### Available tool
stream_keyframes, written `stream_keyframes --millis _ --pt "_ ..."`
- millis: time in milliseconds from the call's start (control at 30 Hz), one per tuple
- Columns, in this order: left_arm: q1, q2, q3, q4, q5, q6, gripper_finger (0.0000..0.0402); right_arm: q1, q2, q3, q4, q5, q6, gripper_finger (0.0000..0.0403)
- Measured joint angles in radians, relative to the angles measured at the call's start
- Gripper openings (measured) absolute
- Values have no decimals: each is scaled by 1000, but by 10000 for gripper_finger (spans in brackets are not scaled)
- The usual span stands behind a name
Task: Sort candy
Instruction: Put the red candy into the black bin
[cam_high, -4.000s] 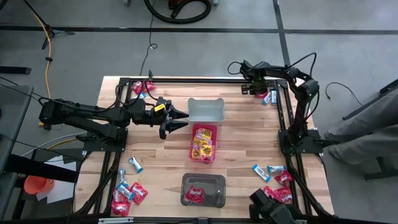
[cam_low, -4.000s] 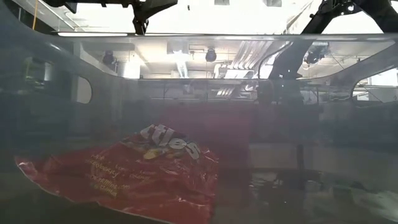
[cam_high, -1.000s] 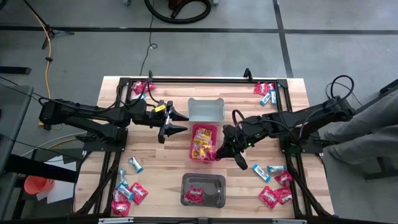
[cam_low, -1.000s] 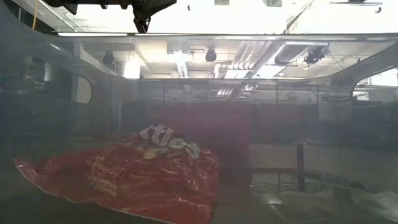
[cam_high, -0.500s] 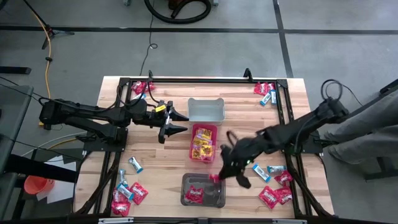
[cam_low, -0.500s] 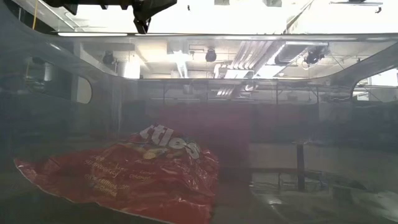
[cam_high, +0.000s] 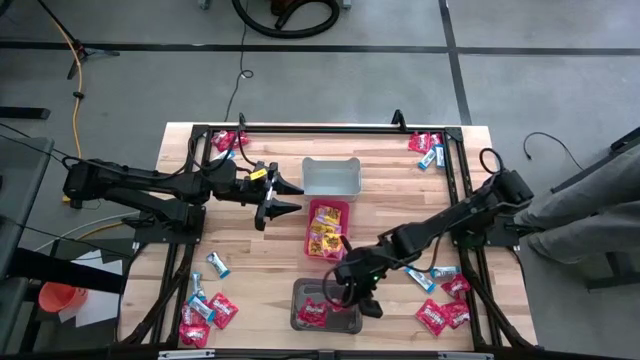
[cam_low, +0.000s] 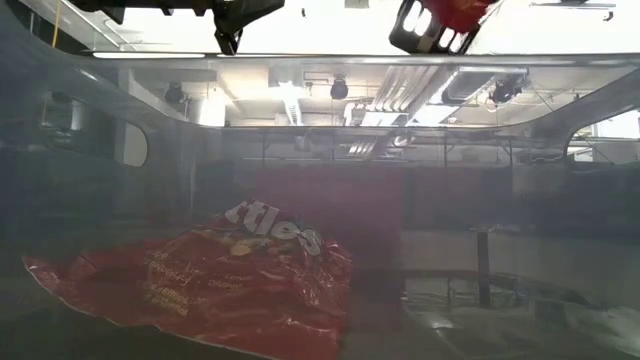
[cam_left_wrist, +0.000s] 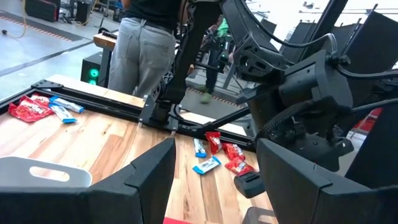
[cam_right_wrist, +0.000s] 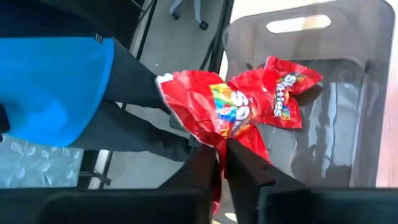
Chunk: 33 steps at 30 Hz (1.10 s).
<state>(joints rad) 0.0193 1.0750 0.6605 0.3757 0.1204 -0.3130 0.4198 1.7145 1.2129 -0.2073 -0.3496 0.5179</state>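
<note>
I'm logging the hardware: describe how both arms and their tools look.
Both arms are dark, slim, jointed links with black cables looped alongside. The left tool has two tapered black fingers and a yellow marking behind them. The right tool has flat, dark, wedge-shaped fingers.

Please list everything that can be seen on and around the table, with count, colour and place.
grey bin: one, grey, far middle of the table.
pink bin: one, pink, table centre.
yellow candy: several, yellow, inside the pink bin.
dark bin: one, dark, near middle.
binned red candy: one, red, inside the dark bin.
loose candy: four groups, red and blue-and-white, near the table corners.
held packet: one, red, above the dark bin.
person: one, grey trousers, right of the table.
left claw: open, left of the grey bin.
right claw: shut on the held packet.
</note>
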Motion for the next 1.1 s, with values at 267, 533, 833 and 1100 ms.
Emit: stream_keyframes --millis 267,533,833,1100 --pt "0 0 0 -11 0 -2 213 0 0 16 -41 -9 14 186" --pt "0 0 0 -13 0 1 213 0 -2 113 -274 8 -189 262" --pt "0 0 0 -17 0 1 213 0 -2 136 -304 96 -343 264" --pt "0 0 0 -13 0 -28 213 -21 -5 155 -390 140 -359 264"
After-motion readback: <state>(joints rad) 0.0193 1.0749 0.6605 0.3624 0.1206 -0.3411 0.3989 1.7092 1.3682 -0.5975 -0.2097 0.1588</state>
